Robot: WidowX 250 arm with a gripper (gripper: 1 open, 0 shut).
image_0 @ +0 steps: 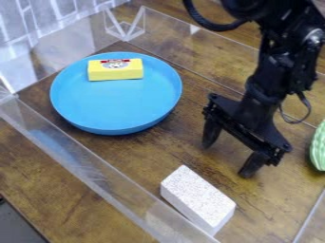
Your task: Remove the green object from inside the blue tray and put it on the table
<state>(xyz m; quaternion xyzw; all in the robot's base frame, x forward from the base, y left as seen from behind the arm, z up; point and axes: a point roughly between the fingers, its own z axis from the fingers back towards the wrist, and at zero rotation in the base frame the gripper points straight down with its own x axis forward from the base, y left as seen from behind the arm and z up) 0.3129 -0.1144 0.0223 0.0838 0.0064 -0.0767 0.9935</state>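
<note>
At the left, on the far side, the blue tray (116, 106) is seen on the table (95, 176), with a yellow labelled block (116, 69) placed at its far part. A white speckled block (197, 199) is laid on the near side, right of the tray. Farther right, the gripper (229, 156) is held with its fingers spread, nothing grasped between them. The green object (318, 145) (only partly shown, cut by the frame) is found at the right edge, outside the tray.
</note>
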